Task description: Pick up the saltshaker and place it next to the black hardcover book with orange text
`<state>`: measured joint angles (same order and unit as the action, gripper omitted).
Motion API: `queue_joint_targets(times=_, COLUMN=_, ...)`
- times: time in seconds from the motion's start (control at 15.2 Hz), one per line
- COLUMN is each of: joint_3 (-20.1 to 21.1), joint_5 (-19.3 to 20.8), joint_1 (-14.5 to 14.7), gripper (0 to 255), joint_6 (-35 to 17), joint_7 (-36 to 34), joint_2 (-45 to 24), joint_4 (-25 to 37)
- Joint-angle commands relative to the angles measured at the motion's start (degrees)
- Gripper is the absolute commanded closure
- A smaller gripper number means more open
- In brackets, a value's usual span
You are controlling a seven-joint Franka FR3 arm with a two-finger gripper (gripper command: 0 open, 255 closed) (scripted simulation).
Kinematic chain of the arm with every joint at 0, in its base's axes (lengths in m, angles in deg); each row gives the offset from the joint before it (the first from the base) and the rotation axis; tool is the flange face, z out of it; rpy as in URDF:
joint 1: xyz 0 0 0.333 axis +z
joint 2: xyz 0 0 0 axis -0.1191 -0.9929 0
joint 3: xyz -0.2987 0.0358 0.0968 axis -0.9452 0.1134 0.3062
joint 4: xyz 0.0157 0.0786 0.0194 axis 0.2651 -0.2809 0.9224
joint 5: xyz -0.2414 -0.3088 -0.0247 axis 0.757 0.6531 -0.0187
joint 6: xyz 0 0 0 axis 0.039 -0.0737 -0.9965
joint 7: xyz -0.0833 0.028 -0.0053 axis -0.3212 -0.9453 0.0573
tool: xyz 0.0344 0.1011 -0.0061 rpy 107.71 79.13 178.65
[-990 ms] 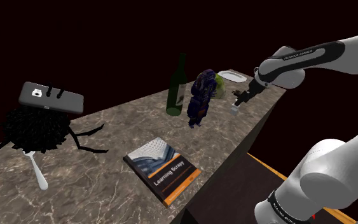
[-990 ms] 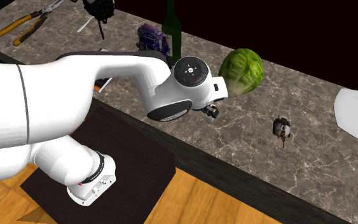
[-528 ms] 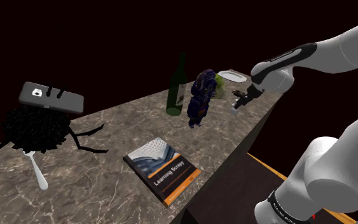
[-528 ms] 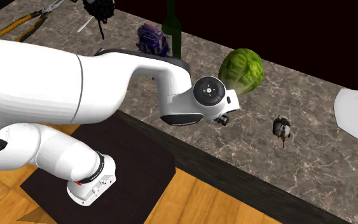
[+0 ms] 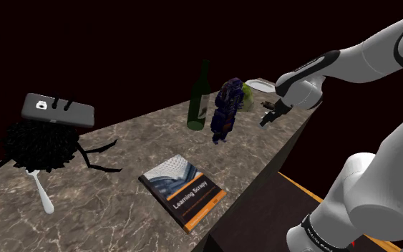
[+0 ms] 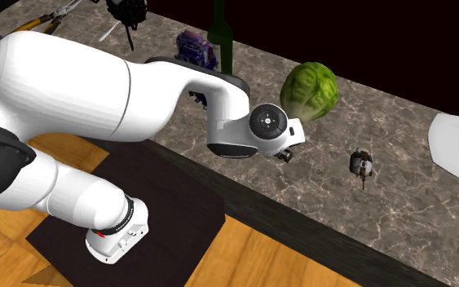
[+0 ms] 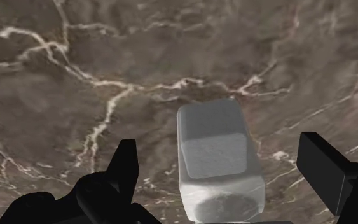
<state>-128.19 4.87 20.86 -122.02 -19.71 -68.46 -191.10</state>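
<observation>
1. A white robot arm reaches over a dark marbled worktop point(image 5: 121, 147). Its black gripper point(image 5: 268, 117) hangs low near the worktop's front edge, toward the shoulder view's right.
2. In the wrist view, the saltshaker point(image 7: 217, 159) is a pale grey block with a rounded end, resting on the marble between the two fingers point(image 7: 128, 167). The fingers are spread wide and neither one touches it, so nothing is held.
3. Over the last second the hand has slid along the front edge, to the second exterior view's right, toward a green leafy head point(image 6: 309, 91). In the last half second it has almost stopped, while the arm's upper links have swung higher.
4. That slowing suggests the approach is finished and the hand is lined up over the saltshaker. The next move is probably to sink a little and close on it. The task looks to be at an early stage, with the pick not yet made.
5. The book point(image 5: 183, 190), black with orange text, lies flat well apart from the saltshaker, toward the shoulder view's left.
6. A dark green bottle point(image 5: 200, 97) and a blue-purple figure point(image 5: 225, 107) stand between the two, set back from the front edge. The carry will probably need to pass clear of them to reach the bare marble beside the book.
</observation>
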Motion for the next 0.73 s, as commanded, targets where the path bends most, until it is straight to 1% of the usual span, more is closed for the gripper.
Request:
queue_joint_targets(times=0.0, joint_3=0.0, joint_5=-0.3, joint_1=0.1, gripper=0, joint_6=0.0, joint_7=0.2, joint_2=-0.2, joint_4=0.0)
queue_joint_targets(times=0.2, joint_3=0.0, joint_5=-0.3, joint_1=0.1, gripper=0, joint_6=0.0, joint_7=0.2, joint_2=-0.1, joint_4=0.0)
queue_joint_targets(times=0.26, joint_3=0.0, joint_5=-0.3, joint_1=0.1, gripper=255, joint_6=0.0, joint_7=0.2, joint_2=-0.1, joint_4=0.0)
queue_joint_targets(times=0.66, joint_3=0.0, joint_5=-0.2, joint_1=0.1, gripper=255, joint_6=0.0, joint_7=0.2, joint_2=-0.1, joint_4=0.0)
